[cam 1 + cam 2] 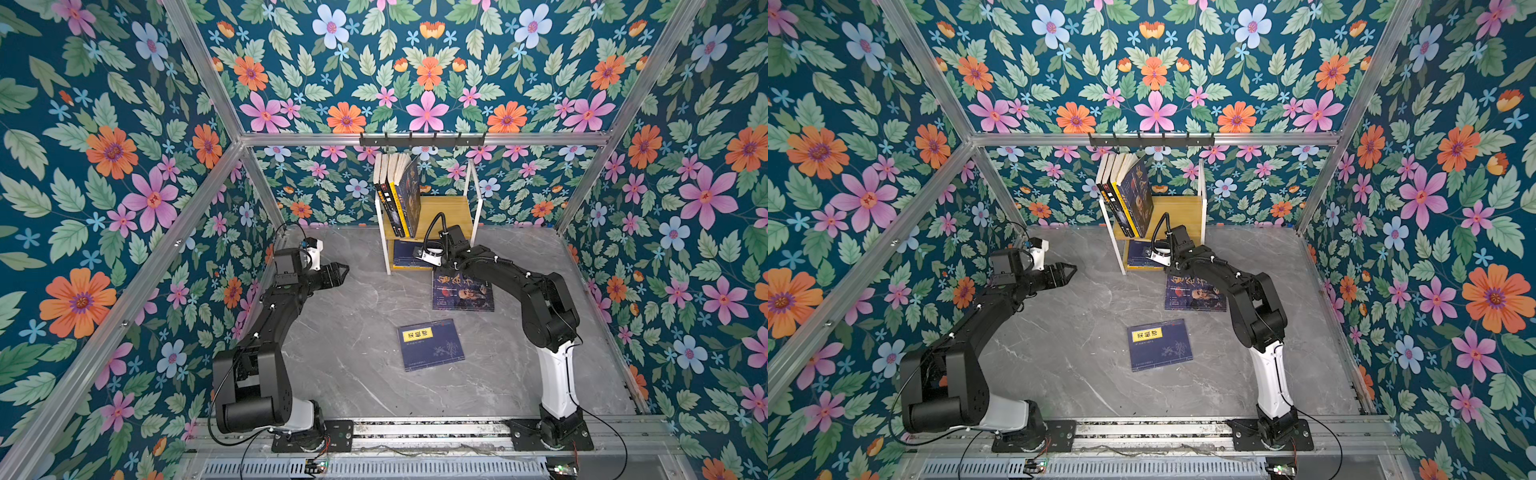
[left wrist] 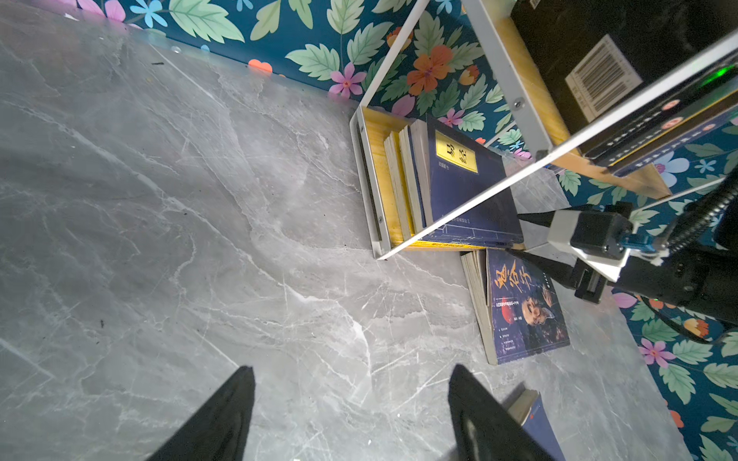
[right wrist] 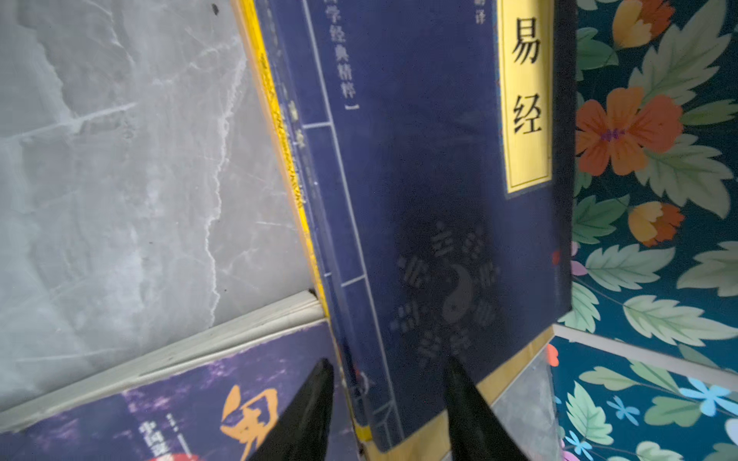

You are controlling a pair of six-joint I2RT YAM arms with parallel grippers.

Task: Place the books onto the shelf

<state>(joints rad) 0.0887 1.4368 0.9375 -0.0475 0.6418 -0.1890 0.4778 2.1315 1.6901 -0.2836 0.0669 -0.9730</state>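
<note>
Floral wallpaper all round, grey marble tabletop (image 1: 353,374) below, and we're well into it. Shelf (image 1: 451,208) sits at the back wall: upper tier has approx. four upright books (image 1: 399,195), all leaning one way. Lower tier holds a flat stack w/ a navy yellow-label book (image 2: 463,179) on top.

Two left to go, I'd say. The portrait book (image 1: 461,293), purple-blue, lies flat right at the shelf's foot. The loose navy book (image 1: 430,345) lies flat mid-tabletop, well apart from the shelf.

Right gripper (image 3: 385,367) is down at the lower tier, jaws parted partway, tips either side of the stack's near corner, no squeeze on anything that I can see. Left gripper (image 1: 343,275) hovers off to the left, wide open, empty.

Hard to call: in both top views the right arm's wrist covers most of the lower tier, so the stack's count is a guess, prob. three going by the left wrist view. Upper spines too small to read.
</note>
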